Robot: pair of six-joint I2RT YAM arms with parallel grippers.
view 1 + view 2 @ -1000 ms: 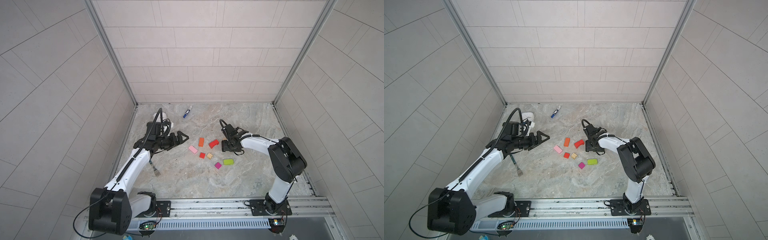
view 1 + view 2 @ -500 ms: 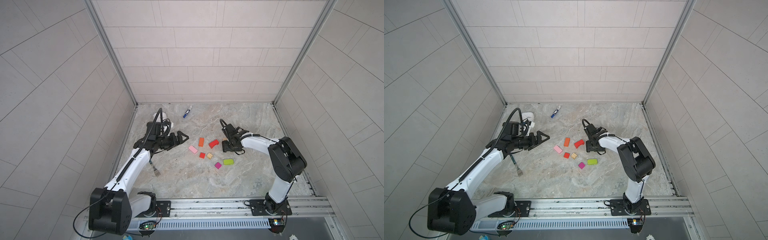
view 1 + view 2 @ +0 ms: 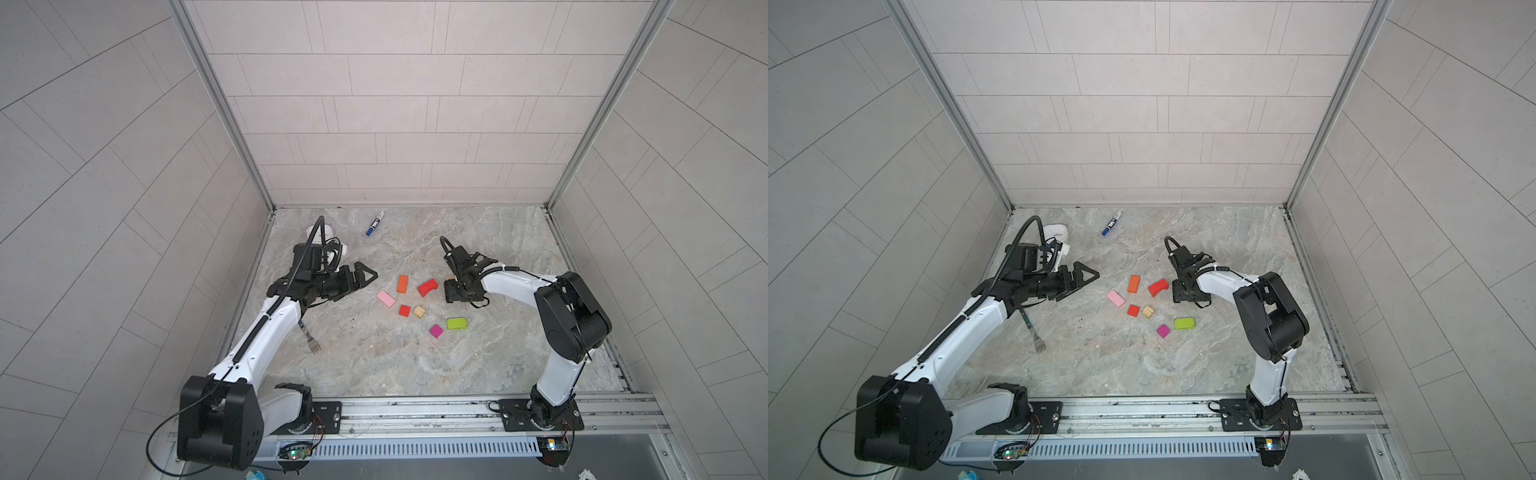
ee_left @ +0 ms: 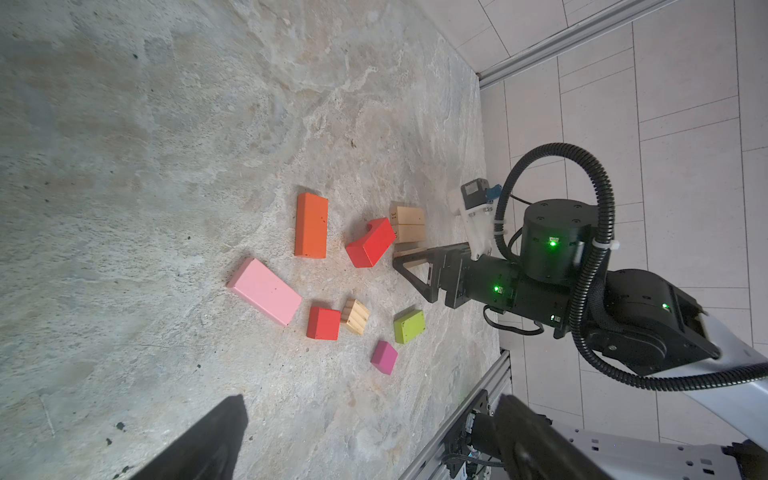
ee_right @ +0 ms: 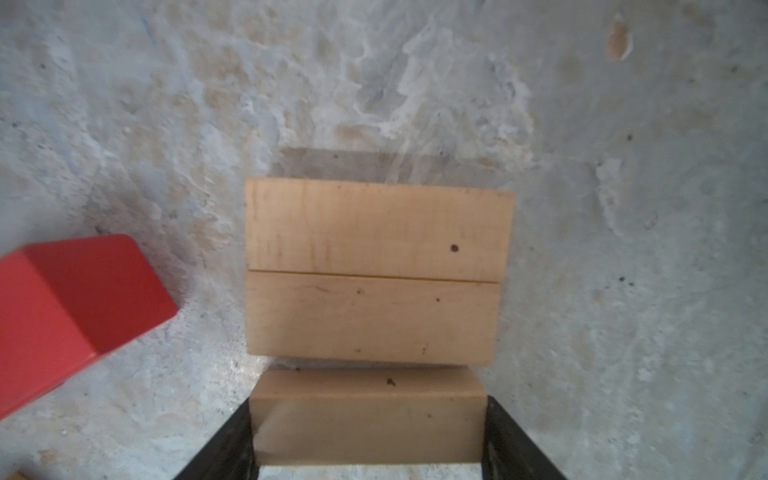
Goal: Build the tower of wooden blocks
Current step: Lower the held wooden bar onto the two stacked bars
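Right gripper [image 5: 368, 409] clamped on third plain tan wooden bar [image 5: 365, 434], held just beside two matching tan bars [image 5: 376, 232] lying flush, right of centre; judged extending base layer. Left gripper [image 3: 360, 279] jaws apart, parked left.

Both top views are bright and evenly lit, seemingly from overhead, with only faint shadows on the floor [image 3: 374, 365]; the walls [image 3: 374, 104] bow at the edges. In the right wrist view the tan bar [image 5: 365, 399] clamped in the right gripper [image 5: 368, 432] looks soft, the red arch [image 5: 75, 307] beside it blurs, and the pair of tan bars [image 5: 374, 270] just ahead casts a pale shadow beyond itself.
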